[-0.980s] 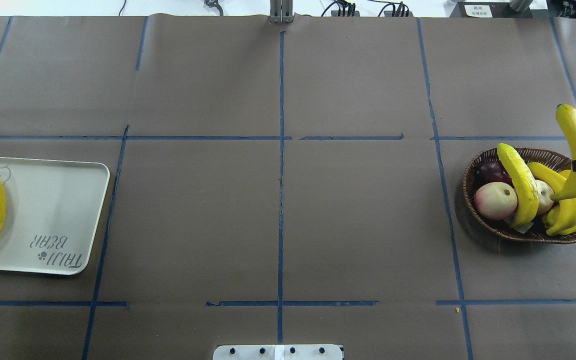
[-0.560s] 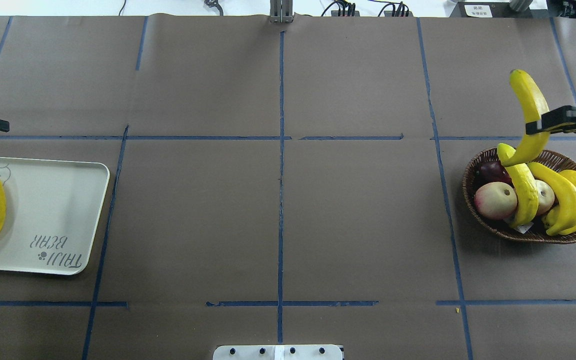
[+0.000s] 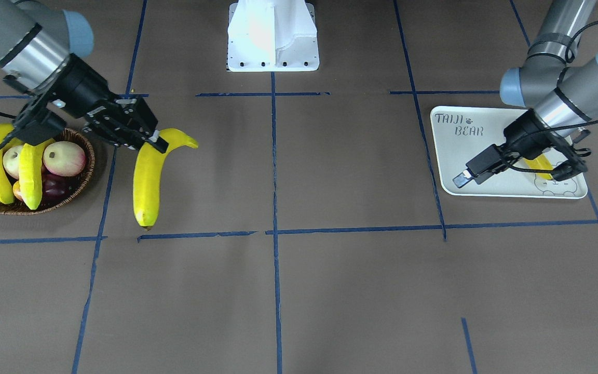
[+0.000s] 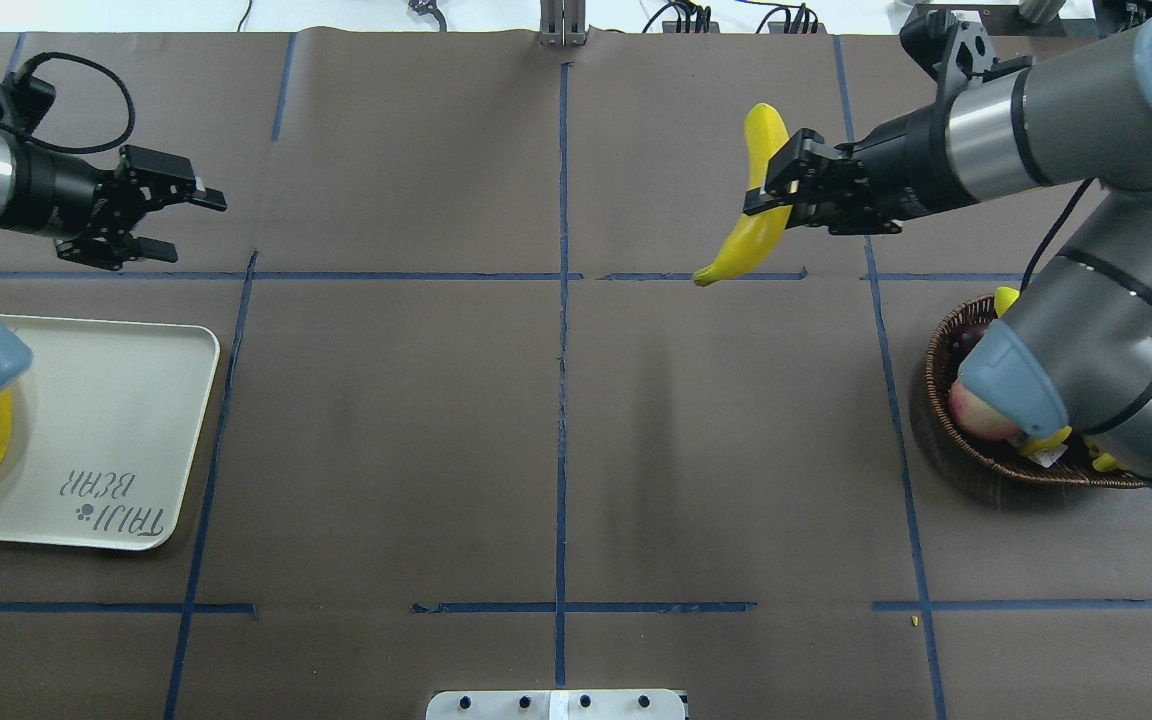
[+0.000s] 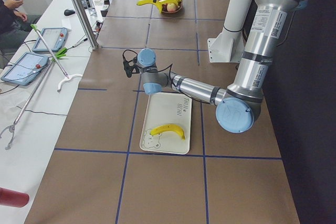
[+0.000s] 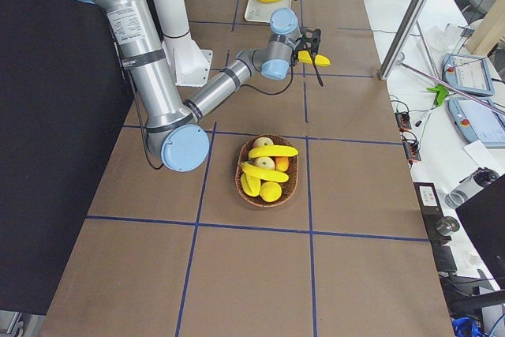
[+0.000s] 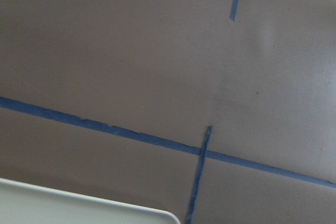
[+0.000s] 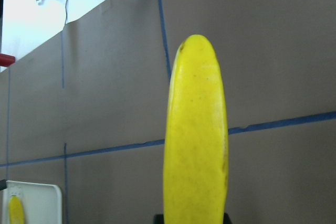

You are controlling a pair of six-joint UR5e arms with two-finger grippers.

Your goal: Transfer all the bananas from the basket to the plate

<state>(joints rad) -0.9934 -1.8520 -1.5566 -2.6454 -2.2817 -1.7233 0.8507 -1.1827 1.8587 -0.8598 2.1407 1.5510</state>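
You are seeing banana (image 4: 742,244) leaving basket (image 4: 928,385): right gripper (image 4: 771,195), fingers clamping it, carrying it from above basket to well clear. Left gripper (image 4: 194,227), far from basket, standing open, likely awaiting handover.

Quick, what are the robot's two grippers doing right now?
Left gripper: open, holding nothing.
Right gripper: closed, holding a banana.
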